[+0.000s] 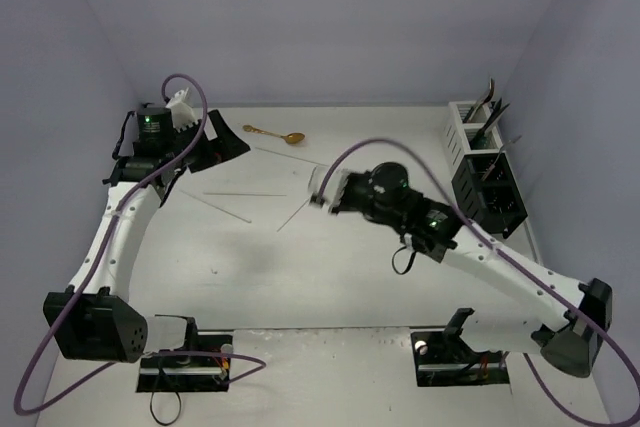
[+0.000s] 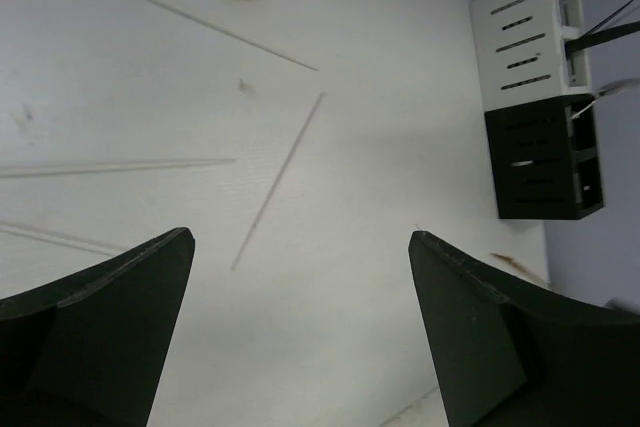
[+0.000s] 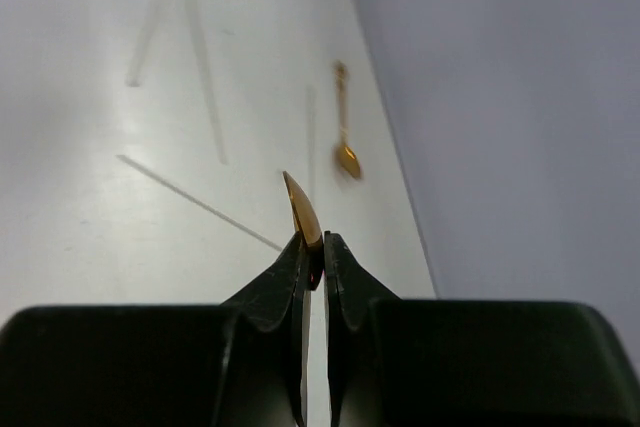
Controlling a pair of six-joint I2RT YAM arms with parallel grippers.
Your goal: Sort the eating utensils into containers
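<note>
My right gripper [image 1: 322,192] hangs over the middle of the table, shut on a gold utensil [image 3: 303,209]. Only its curved gold tip shows above the jaws in the right wrist view. A gold spoon [image 1: 275,134] lies on the table at the far side, beyond my left gripper [image 1: 228,139], which is open and holds nothing. Several pale chopsticks [image 1: 245,194] lie scattered between the two grippers, one of them [image 2: 280,177] just ahead of the left fingers. The white container [image 1: 472,127] and the black container [image 1: 488,192] stand at the far right with utensils sticking out of them.
Purple cables loop over both arms. The grey side and back walls close in the table. Two black mounts sit at the near edge, beside the arm bases.
</note>
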